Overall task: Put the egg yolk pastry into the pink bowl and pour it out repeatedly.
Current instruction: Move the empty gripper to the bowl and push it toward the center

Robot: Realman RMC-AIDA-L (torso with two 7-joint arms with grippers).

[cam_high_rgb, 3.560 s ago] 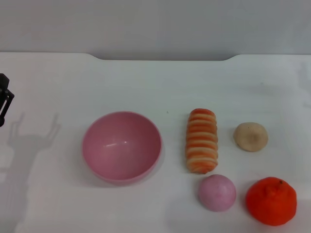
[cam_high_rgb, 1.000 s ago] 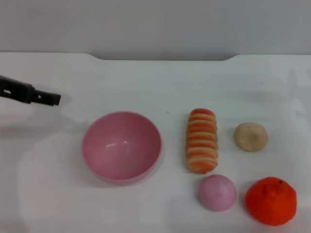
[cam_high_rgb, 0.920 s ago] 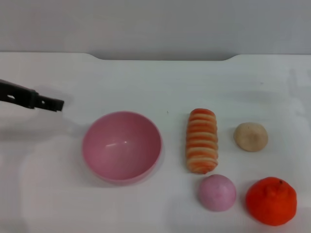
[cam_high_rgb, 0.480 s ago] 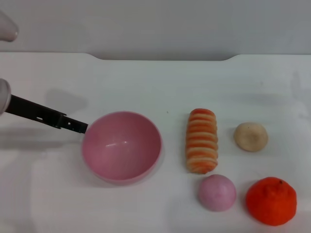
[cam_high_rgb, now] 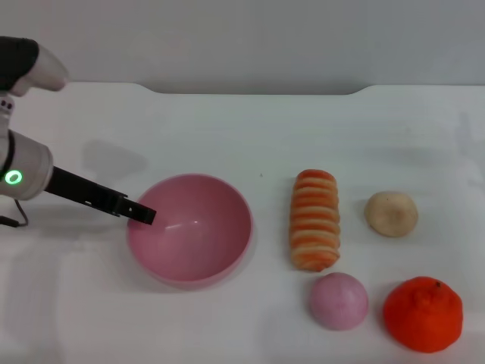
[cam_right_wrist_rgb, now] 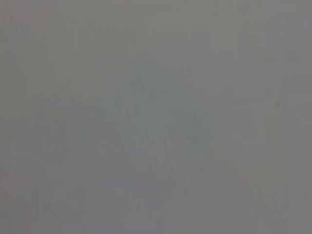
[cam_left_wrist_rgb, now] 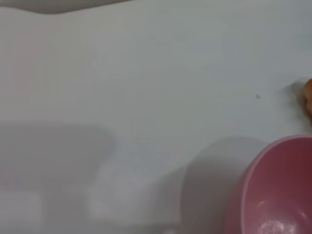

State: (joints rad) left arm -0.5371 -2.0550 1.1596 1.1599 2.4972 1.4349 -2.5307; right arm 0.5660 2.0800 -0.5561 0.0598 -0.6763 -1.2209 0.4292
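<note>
The pink bowl point(cam_high_rgb: 189, 227) stands upright and empty on the white table, left of centre; part of its rim also shows in the left wrist view point(cam_left_wrist_rgb: 273, 195). The egg yolk pastry point(cam_high_rgb: 391, 213) lies on the table at the right, beyond the striped bread roll. My left gripper point(cam_high_rgb: 140, 214) reaches in from the left as a dark bar, its tip at the bowl's left rim and just over the inside. My right gripper is out of view; the right wrist view shows only plain grey.
A long orange-striped bread roll point(cam_high_rgb: 314, 220) lies between the bowl and the pastry. A small pink ball point(cam_high_rgb: 338, 300) and an orange fruit point(cam_high_rgb: 423, 313) sit at the front right. The table's back edge point(cam_high_rgb: 250, 89) runs along the top.
My left arm has come in from the far left and moved right and forward until its tip reached the bowl's left rim. The bowl and the food items have not moved.
</note>
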